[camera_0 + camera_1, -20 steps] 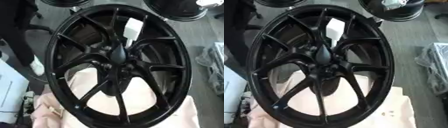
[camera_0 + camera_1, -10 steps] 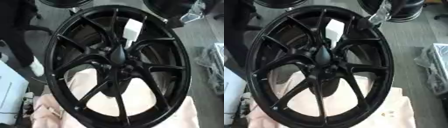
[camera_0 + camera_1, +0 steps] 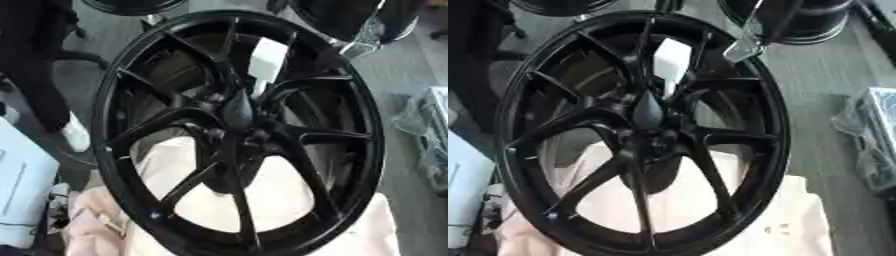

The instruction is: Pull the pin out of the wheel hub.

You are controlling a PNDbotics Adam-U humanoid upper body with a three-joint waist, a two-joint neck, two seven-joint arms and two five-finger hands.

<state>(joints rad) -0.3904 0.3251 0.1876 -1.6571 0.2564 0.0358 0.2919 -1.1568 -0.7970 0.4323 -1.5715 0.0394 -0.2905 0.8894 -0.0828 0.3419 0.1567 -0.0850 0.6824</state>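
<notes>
Right hand [image 3: 750, 42] had come down to wheel hub [image 3: 642, 131] rim; fingers' state unclear | pin unseen | left hand absent

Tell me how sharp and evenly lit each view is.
Left eye view: soft all over, the black wheel dark with little spoke detail, the hub a blurred shape. Right eye view: equally soft, a silver part of the right arm smeared at the top, the white block washed out.
</notes>
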